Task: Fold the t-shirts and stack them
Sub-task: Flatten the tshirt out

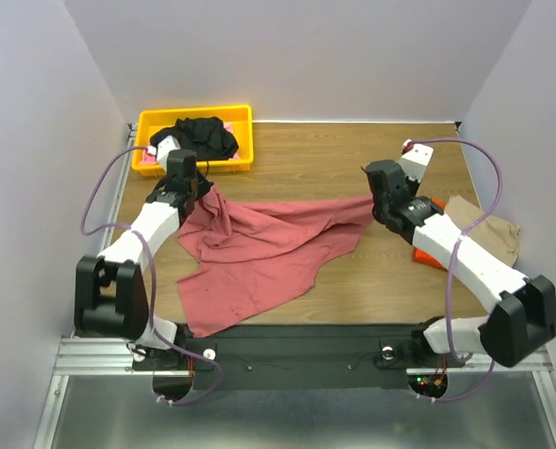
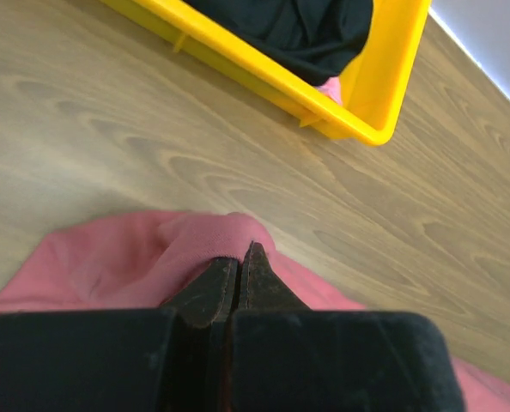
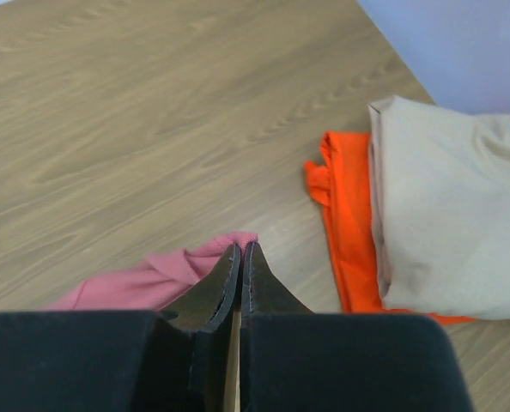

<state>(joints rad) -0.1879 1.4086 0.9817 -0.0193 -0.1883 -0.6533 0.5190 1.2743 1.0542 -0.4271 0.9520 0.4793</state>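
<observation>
Cloth sits pinched in both tools. At upper left, the crumpled black t-shirt (image 1: 206, 137) waits in the yellow plastic bin (image 1: 153, 119). Your left gripper (image 2: 240, 254), closed tight, grips one edge of the large dusty-red t-shirt (image 1: 259, 245) in mid-frame. Your right gripper (image 3: 241, 254) clamps the opposite edge, I judge to stretch it flat for folding. At right, the folded tan t-shirt (image 3: 452, 206) lies on a flat orange cloth (image 3: 345, 225), likely the stack.

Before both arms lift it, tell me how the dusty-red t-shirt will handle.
Likely floppy: the dusty-red t-shirt lies wrinkled, stretched between the left gripper and right gripper. Probably light: its folds look thin. Its loose lower part may drag.
</observation>
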